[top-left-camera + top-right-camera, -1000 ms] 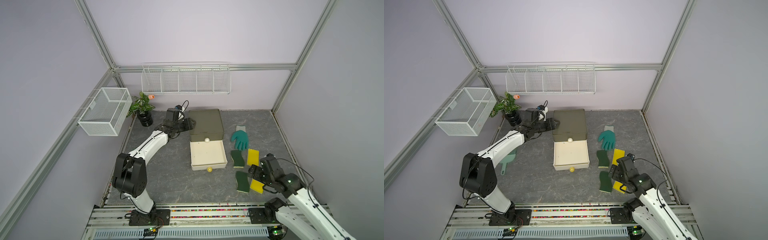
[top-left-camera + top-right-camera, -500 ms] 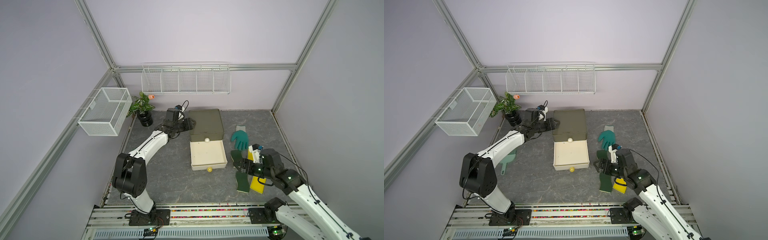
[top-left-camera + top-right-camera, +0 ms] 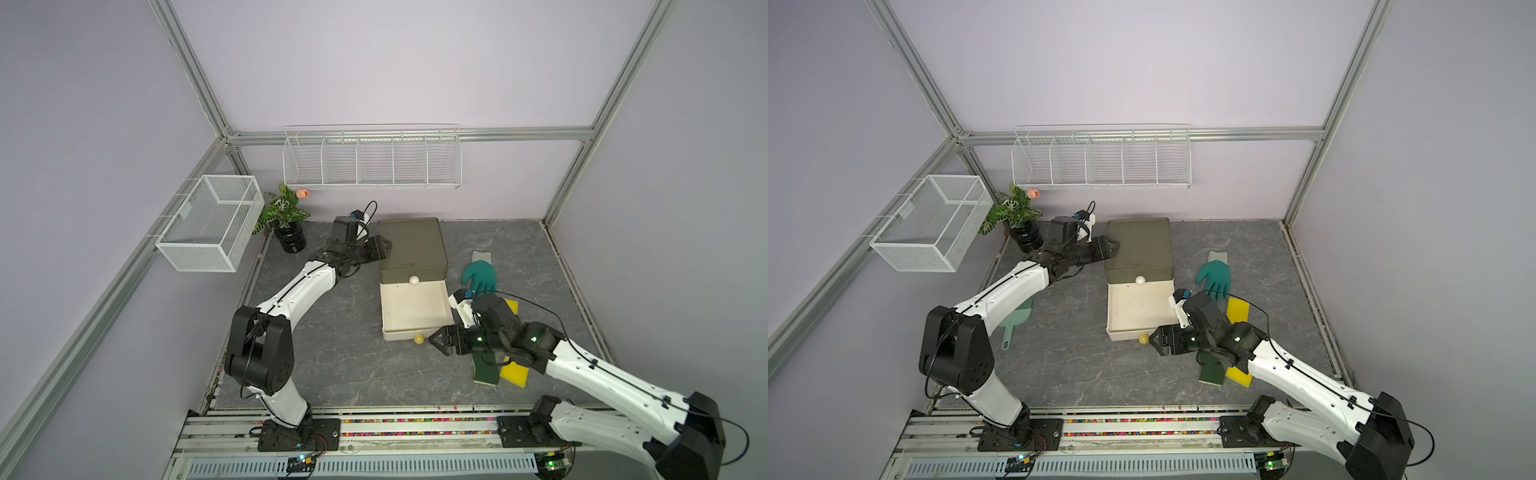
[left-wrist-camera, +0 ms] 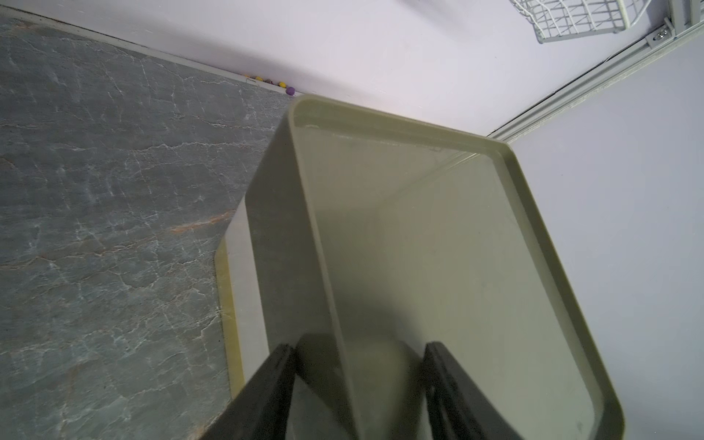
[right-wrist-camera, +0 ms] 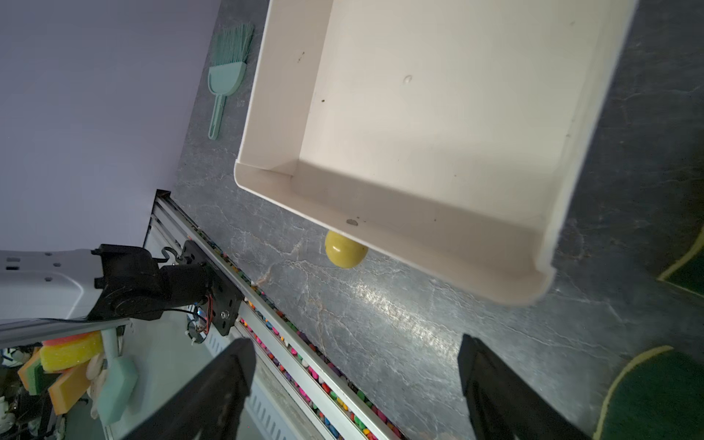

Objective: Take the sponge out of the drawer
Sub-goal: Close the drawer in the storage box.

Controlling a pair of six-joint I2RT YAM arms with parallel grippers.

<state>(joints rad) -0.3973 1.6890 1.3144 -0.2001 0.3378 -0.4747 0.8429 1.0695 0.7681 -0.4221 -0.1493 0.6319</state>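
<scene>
The cream drawer (image 3: 415, 309) (image 3: 1138, 311) (image 5: 419, 114) stands pulled out of the olive cabinet (image 3: 411, 245) (image 3: 1138, 245) (image 4: 438, 247), and its inside is bare. On the table to its right lie a dark green sponge (image 3: 486, 370) (image 3: 1212, 372) (image 5: 663, 396) and yellow sponges (image 3: 514, 374) (image 3: 1237, 311), partly under my right arm. My right gripper (image 3: 435, 340) (image 3: 1156, 341) (image 5: 354, 365) is open and holds nothing, just right of the drawer's yellow knob (image 3: 419, 339) (image 5: 344, 251). My left gripper (image 3: 386, 245) (image 3: 1115, 245) (image 4: 358, 350) is half open around the cabinet's left edge.
A teal glove (image 3: 480, 276) (image 3: 1214, 276) lies behind the sponges. A teal brush (image 3: 1017, 322) (image 5: 226, 76) lies left of the drawer under the left arm. A potted plant (image 3: 286, 216), a wire basket (image 3: 208, 224) and a wire shelf (image 3: 372, 158) line the back and left walls.
My right arm has swung left from above the sponges to the drawer's front, beside its knob, with the jaws open throughout. The left arm has not moved.
</scene>
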